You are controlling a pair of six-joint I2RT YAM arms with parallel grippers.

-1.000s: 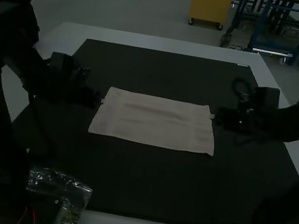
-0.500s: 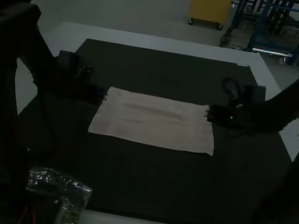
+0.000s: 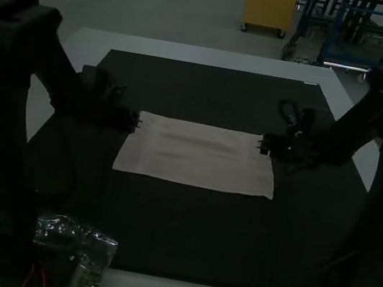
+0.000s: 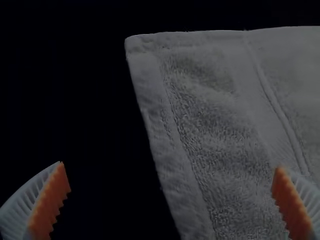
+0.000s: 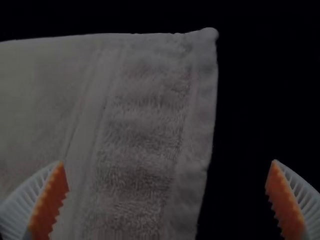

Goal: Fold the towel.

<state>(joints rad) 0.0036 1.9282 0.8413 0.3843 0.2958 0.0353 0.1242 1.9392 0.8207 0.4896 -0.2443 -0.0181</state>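
One pale, rectangular terry towel lay spread flat, wider than deep, on one black mat over a white desk. There were two hands, one at each short side: the left hand at the left far corner, the right hand at the right far corner. Near the base of the left arm sat one crumpled, clear plastic bag. The high view took in the towel's whole outline; the wrist views gave its weave (a nice plain terry, softly rippled). In the left wrist view the left hand was wide open and gripping nothing, one of its two white, ribbed, orange-padded fingers out past the towel's side edge, the other over the cloth, near a smooth woven band. In the right wrist view the right hand was just as widely parted, with nothing in its grasp, the towel's other side edge running between its two matching fingers, with a second woven band farther in.
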